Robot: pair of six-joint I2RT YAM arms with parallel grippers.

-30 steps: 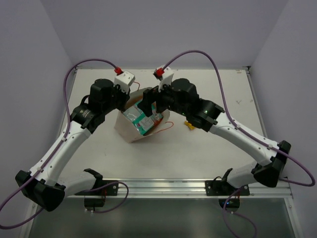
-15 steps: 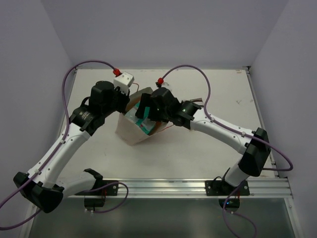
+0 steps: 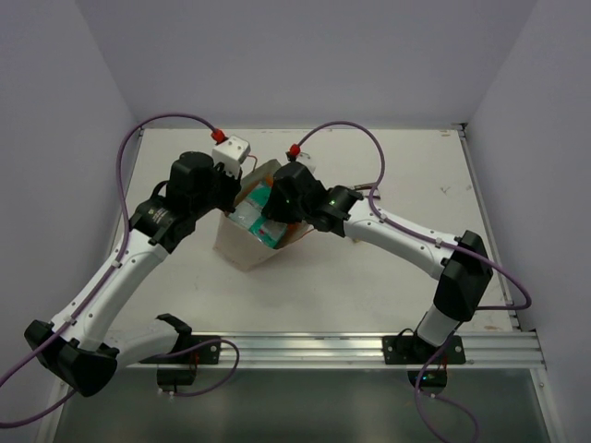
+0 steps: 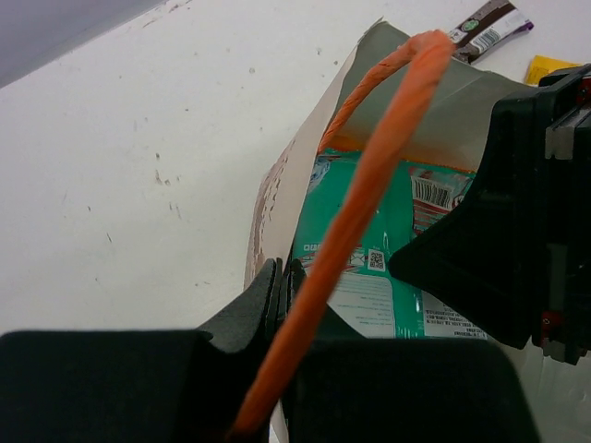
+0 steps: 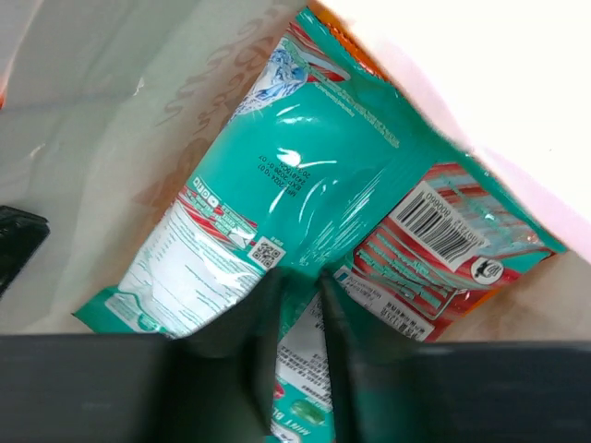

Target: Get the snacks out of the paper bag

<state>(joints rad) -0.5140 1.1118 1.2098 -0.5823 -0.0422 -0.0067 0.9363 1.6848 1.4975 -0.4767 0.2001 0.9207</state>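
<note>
Standing on the table point(image 3: 323, 295) between the two arms, the paper bag point(image 3: 242, 247) shows its open mouth to the overhead view. At the bag's left rim, the left gripper point(image 4: 282, 286) has its jaws drawn narrow, pinching the bag's wall. One orange string handle point(image 4: 369, 185) arches up across the wrist view just beside them. Inside the bag, the right gripper point(image 5: 297, 305) is closed to a slit on the middle of a teal packet point(image 5: 277, 175), which lies against the bag's inner wall. A red-striped panel with a barcode point(image 5: 434, 245) is part of the teal packet's back. Outside the bag, beyond its far rim, a dark brown bar point(image 4: 491, 22) and a yellow packet point(image 4: 549, 67) rest on the table.
</note>
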